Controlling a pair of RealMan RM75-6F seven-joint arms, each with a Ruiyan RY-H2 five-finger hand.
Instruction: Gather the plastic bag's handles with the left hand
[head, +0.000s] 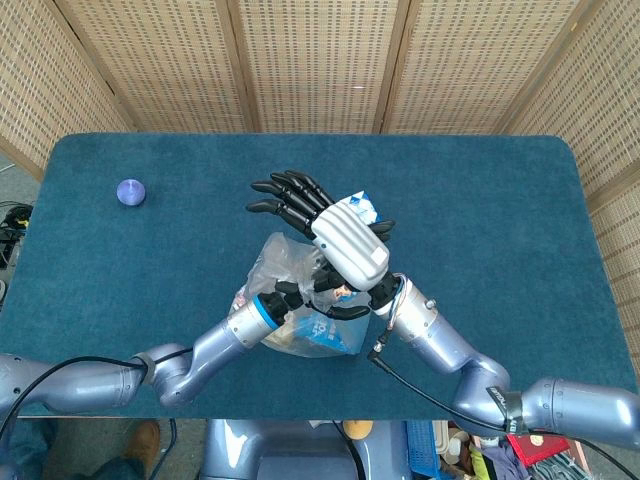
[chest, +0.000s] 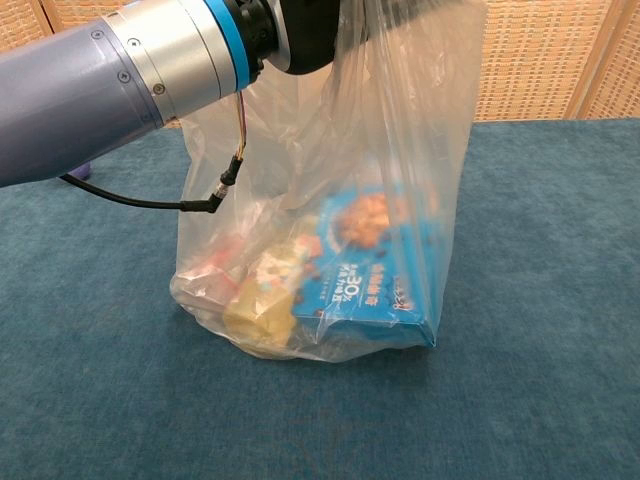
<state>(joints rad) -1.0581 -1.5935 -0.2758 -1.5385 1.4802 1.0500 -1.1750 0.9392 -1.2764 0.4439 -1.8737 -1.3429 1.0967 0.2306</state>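
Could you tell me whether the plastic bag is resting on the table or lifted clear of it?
Touching. The chest view shows the plastic bag with its bottom sitting flat on the table, no gap beneath it.

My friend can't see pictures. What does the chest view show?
A clear plastic bag stands on a blue table, pulled up at the top by a silver robot arm. Inside are a blue snack box and some yellowish packets.
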